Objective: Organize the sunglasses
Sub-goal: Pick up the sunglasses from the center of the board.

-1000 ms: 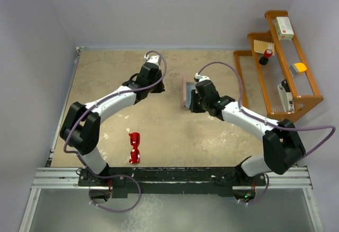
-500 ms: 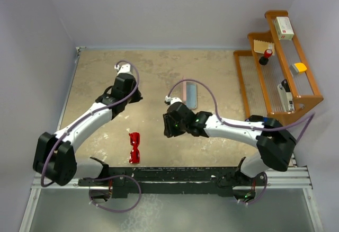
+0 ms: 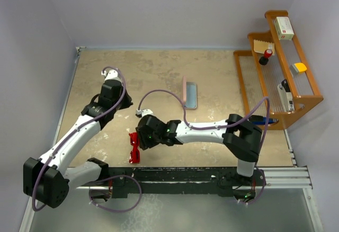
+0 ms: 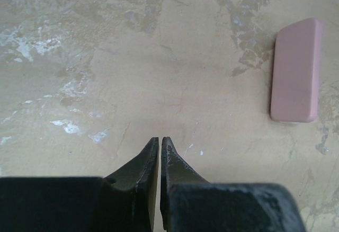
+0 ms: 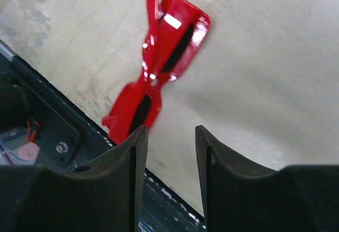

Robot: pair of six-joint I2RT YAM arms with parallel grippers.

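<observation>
Right wrist view: the red sunglasses (image 5: 159, 68) are seen lying on the worktop (image 5: 265, 57), just ahead of the right hand (image 5: 169, 131). Its fingers are held apart with nothing between them. From above, the sunglasses are found well apart from the pink case (image 3: 190, 95), to its left and nearer the arm bases. The left hand (image 4: 160, 139) is pressed together and empty, left of the case.

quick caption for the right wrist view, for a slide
Open right hand poised just short of the red sunglasses lying on the table near its front edge
</observation>
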